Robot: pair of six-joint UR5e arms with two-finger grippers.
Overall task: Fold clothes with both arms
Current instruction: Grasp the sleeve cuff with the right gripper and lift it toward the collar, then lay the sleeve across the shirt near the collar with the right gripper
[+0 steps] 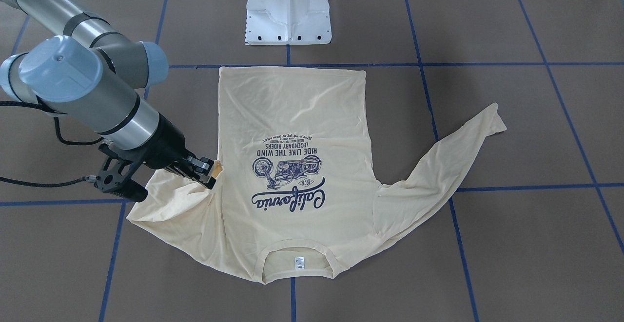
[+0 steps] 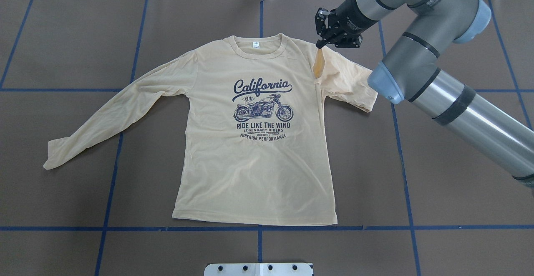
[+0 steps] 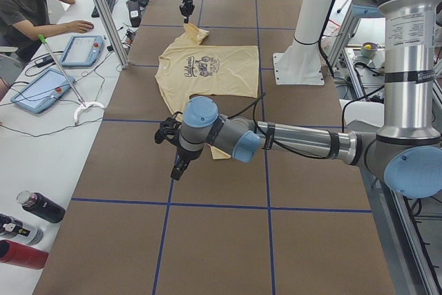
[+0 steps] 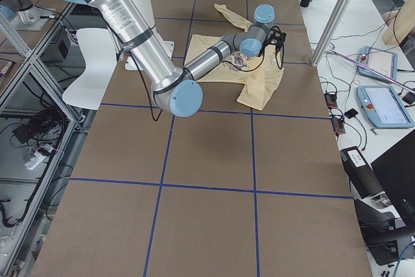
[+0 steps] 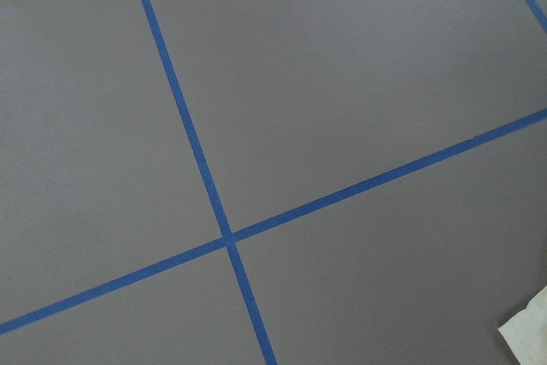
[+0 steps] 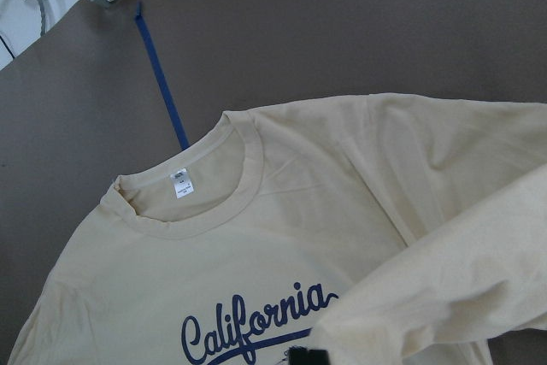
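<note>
The T-shirt (image 2: 254, 171) lies flat and print up in the middle of the counter (image 2: 62, 209). Its collar points away from the robot and its hem toward the white pedestal (image 1: 287, 10), whose top is cut off in the front-facing view. The outstretched sleeve (image 2: 121, 113), on the robot's left, lies full length on the counter. The folded sleeve (image 2: 346, 79), on the robot's right, is doubled back toward the shoulder. The right fingers (image 2: 320, 44) are closed on a small peak of its cloth, raised just above the shoulder seam. How much fabric sits between them is hard to make out; from the front only a little tuft pokes past the tips. In the overhead view the right arm (image 2: 450, 100) passes beside the fold's outer end and leaves it in view.

From the right wrist camera the fingers show only as a dark sliver at the bottom edge. The lifted sleeve drapes across the lower right there and covers the end of the print (image 6: 256, 322). The neck label (image 6: 182, 184) is in plain sight, its text too small to read.

The left fingers (image 3: 177, 168) appear only in the side view from the robot's left, hanging above the counter near the outstretched cuff. Whether they are open or closed cannot be told. The left wrist camera shows blue tape lines (image 5: 205, 185) and, at its lower right, a pale corner of cloth (image 5: 530, 335) cut off by the frame.
</note>
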